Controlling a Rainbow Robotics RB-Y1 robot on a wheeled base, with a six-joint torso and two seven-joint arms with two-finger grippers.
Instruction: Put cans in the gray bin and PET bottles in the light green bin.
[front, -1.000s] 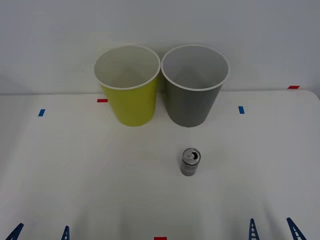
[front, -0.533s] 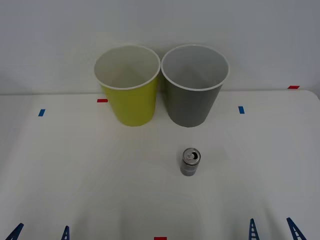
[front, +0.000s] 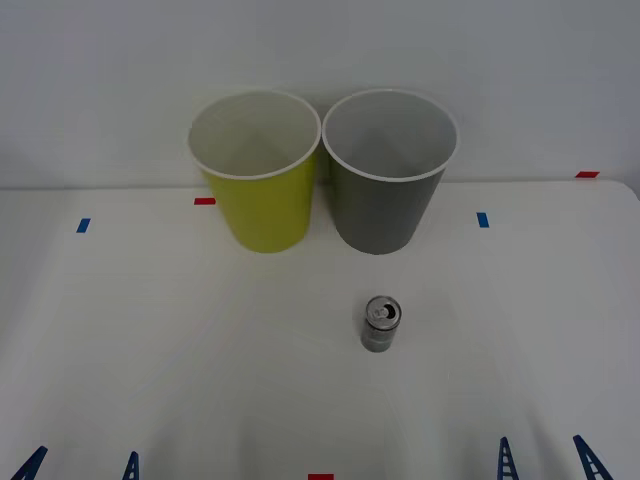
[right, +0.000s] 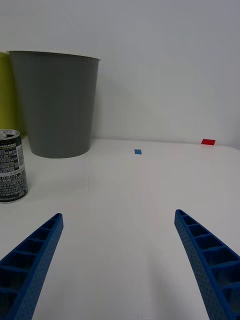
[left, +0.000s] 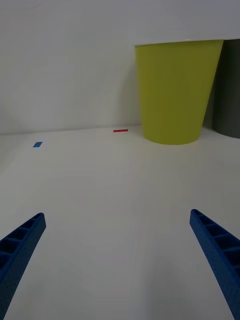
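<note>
Can upright, axis vertical, pull-tab up, on table.

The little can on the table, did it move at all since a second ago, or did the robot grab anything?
Nothing visibly changed. The can stands upright at the same spot in front of the gray bin, the light green bin beside it. The left gripper and right gripper stay open at the near table edge, holding nothing.

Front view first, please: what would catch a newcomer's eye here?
Two big bins side by side at the table's far edge: the light green bin on the left, the gray bin on the right. One small can stands upright in front of the gray bin, apart from it.
</note>
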